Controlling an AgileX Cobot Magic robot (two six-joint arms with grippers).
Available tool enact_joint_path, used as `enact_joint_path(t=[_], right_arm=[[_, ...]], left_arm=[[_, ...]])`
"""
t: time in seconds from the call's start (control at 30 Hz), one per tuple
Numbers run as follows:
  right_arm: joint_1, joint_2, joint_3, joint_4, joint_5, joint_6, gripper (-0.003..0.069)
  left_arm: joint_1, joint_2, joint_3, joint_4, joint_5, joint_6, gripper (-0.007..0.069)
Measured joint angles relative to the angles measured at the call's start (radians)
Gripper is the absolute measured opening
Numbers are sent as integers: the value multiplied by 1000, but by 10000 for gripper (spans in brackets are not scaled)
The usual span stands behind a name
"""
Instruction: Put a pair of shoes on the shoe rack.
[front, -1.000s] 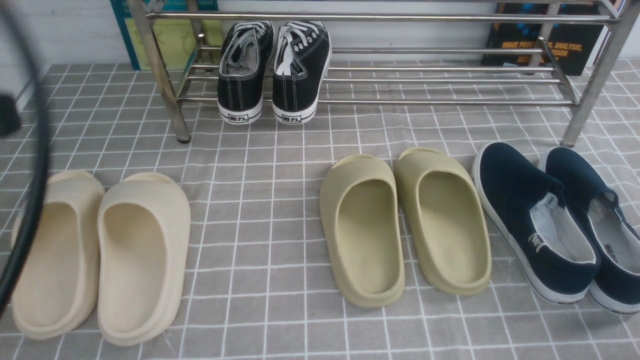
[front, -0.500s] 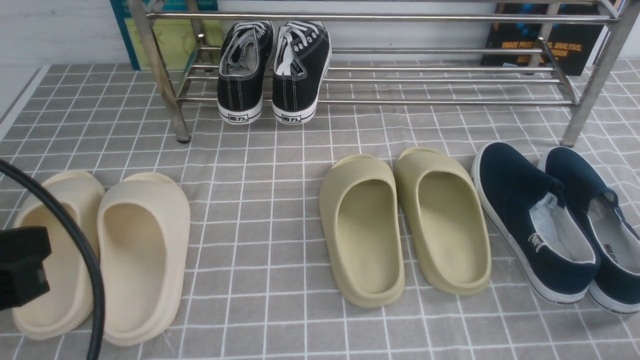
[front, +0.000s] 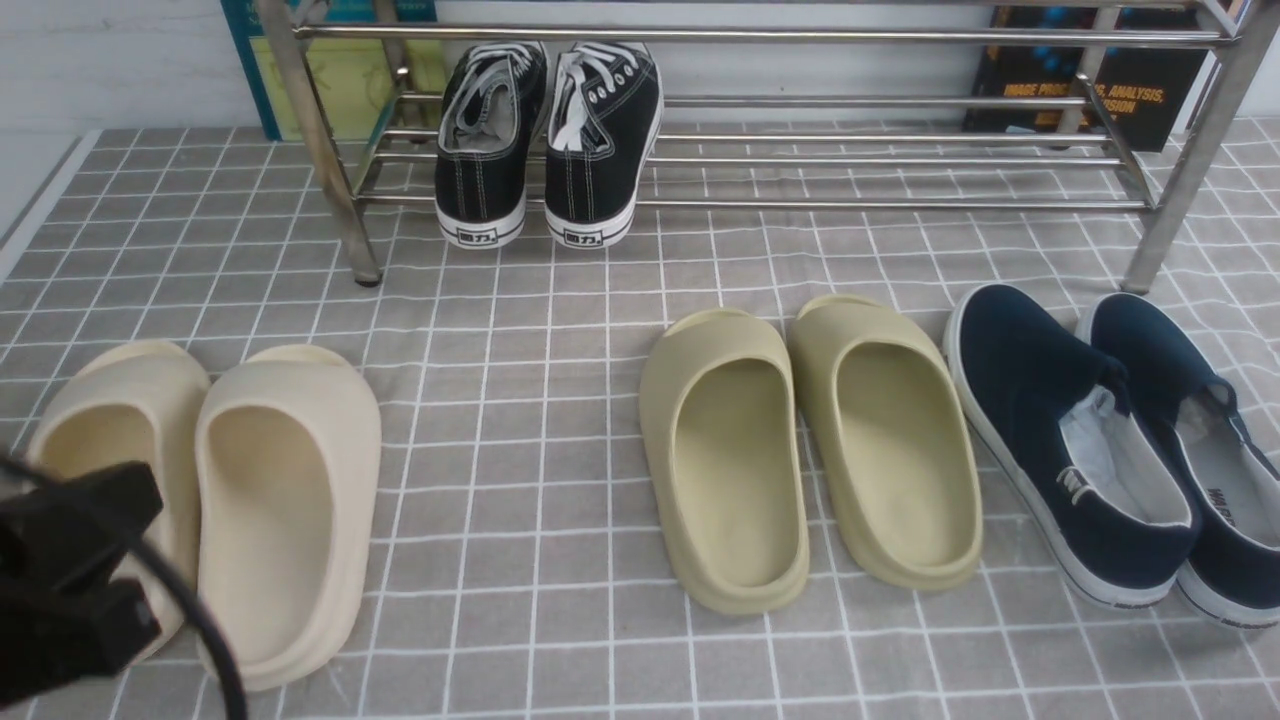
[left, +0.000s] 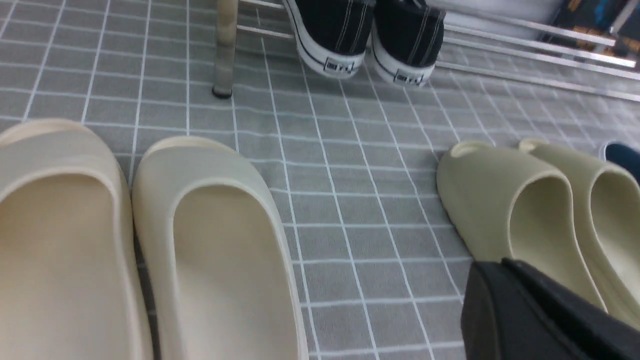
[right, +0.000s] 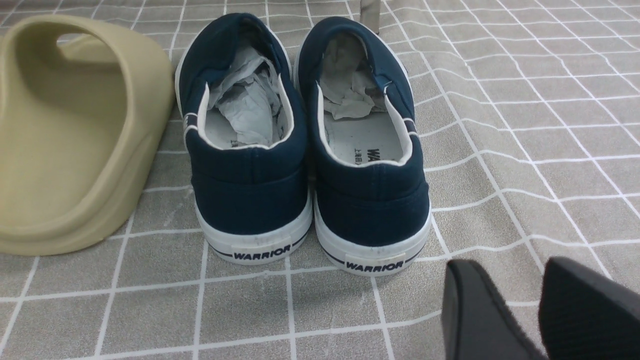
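The pair of shoes, two black canvas sneakers (front: 487, 140) (front: 603, 140) with white laces, stands side by side on the lower bars of the silver shoe rack (front: 850, 204), near its left leg, heels toward me. Their heels also show in the left wrist view (left: 335, 30). My left gripper (left: 492, 265) is shut with nothing in it, well above the cloth over the outer beige slide. In the front view the left arm (front: 70, 580) is a black mass at the lower left. My right gripper (right: 507, 262) is open and empty, just behind the navy slip-ons' heels.
A pair of beige slides (front: 200, 510) lies front left. Olive slides (front: 810, 450) lie in the middle and navy slip-ons (front: 1100, 440) front right, all on a grey checked cloth (front: 540, 400). Books (front: 1090, 80) lean behind the rack.
At the left edge, the left arm's black end has come down and nearer the camera, over the outer beige slide. The shoes have not moved.
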Motion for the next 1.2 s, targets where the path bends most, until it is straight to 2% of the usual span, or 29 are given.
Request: enact_joint_path(t=[0.1,0.17,0.43,0.67,1.0,1.2], right_arm=[[0,0,0,0,0,0,239],[0,0,0,0,0,0,239],[0,0,0,0,0,0,239],[0,0,0,0,0,-2,239],[0,0,0,0,0,-2,239],[0,0,0,0,0,-2,239]], left_arm=[[89,-97,133,-56,-151,58,-13],[136,-164,191,-65,-189,69,-13],[286,-395,354,-26,-160,75,-13],[305,-422,429,-9,-95,79,-13],[305,-422,436,-8,8,80,-13],[305,-422,436,-8,13,80,-13]])
